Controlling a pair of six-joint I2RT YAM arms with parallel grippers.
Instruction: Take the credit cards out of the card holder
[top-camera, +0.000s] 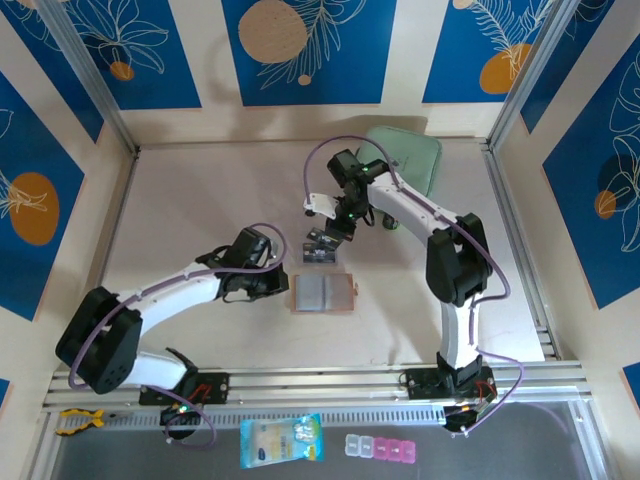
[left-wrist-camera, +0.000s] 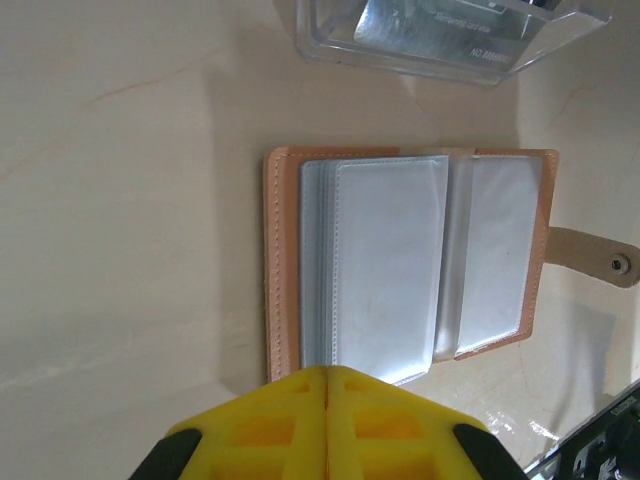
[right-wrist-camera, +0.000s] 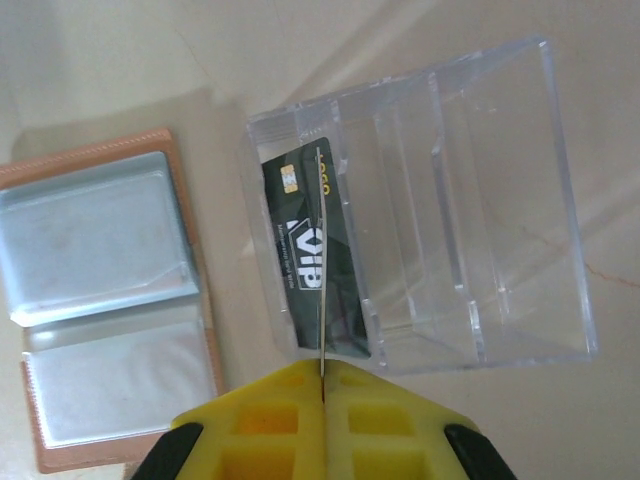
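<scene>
The salmon-tan card holder lies open on the table, its grey sleeves facing up and looking empty. My left gripper is shut, its yellow tips at the holder's left edge, with nothing visible between them. My right gripper is shut on a thin credit card, seen edge-on, over the first slot of a clear plastic rack. A dark grey credit card with pale lettering stands in that same slot. From above, the right gripper hangs over the rack, just behind the holder.
A mint-green pouch lies at the back right, beside the right arm. Metal frame posts and rails bound the table. Below the front rail lie a blue-and-white packet, a pill box and a yellow tool.
</scene>
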